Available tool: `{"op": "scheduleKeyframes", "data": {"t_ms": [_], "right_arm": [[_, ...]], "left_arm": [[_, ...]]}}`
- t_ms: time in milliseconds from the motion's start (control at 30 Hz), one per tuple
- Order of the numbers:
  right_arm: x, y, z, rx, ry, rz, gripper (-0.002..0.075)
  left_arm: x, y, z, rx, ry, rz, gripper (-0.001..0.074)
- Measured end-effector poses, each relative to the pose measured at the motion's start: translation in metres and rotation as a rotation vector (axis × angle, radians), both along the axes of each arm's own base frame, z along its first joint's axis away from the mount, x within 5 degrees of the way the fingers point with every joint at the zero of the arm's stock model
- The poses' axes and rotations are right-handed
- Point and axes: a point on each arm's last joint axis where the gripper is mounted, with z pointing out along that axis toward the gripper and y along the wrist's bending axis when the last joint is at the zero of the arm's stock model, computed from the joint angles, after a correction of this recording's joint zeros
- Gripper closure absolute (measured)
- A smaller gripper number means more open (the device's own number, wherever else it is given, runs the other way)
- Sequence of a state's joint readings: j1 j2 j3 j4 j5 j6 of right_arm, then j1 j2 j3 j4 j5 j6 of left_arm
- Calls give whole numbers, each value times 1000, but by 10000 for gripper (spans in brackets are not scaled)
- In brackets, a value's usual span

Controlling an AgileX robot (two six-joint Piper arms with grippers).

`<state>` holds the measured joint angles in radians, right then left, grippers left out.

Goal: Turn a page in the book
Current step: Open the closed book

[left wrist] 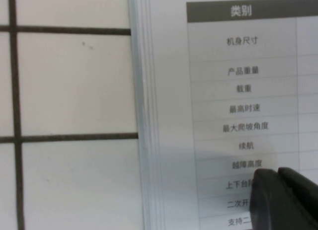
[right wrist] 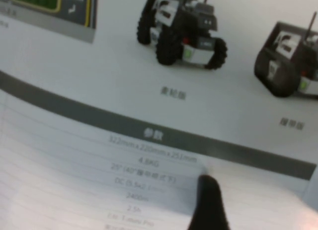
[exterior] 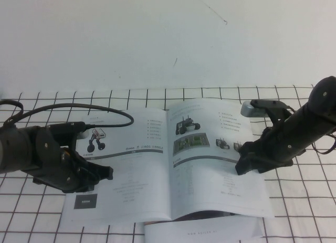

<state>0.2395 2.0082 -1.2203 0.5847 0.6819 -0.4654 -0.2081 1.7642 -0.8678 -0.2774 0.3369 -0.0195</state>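
The right gripper (exterior: 243, 167) is held low over the page (exterior: 210, 159), at about 3 o'clock of the open book (exterior: 157, 169); whether it is wide or narrow cannot be told. The left gripper (exterior: 105, 173) is set at 9 o'clock over the opposite sheet (exterior: 126, 175), its fingers closed. The book is laid open on the gridded table (exterior: 304, 201)

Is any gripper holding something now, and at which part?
Nothing is visibly held. The left gripper rests over the book's left sheet; the right gripper is over the page, one fingertip at its table.
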Motion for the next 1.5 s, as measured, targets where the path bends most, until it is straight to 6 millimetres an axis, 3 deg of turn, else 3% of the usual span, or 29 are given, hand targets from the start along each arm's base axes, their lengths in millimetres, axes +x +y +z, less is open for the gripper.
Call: {"op": "scheduleKeyframes", "data": {"t_ms": [433,633,967,1067,1267,1367,1500], "right_arm": [[3,20,10,257,-23,-8,251],[4,23,29,296,-62,27,251],[13,24,65,263,-137,129,251],[13,20,63,204,-123,130,251],[11,8,55,43,-85,130,251],[11,3,52,-21,-75,124,251],[11,-1,49,-62,-63,108,251]], "left_arm": [[0,0,0,0,0,0,738],[0,0,2,-1,-6,0,738],[-7,0,64,-69,-196,32,738],[-7,-9,74,-107,-185,-3,738],[-7,-51,86,-185,-217,-132,738],[-1,-65,77,-199,-194,-152,738],[6,-74,52,-184,-143,-154,738]]}}
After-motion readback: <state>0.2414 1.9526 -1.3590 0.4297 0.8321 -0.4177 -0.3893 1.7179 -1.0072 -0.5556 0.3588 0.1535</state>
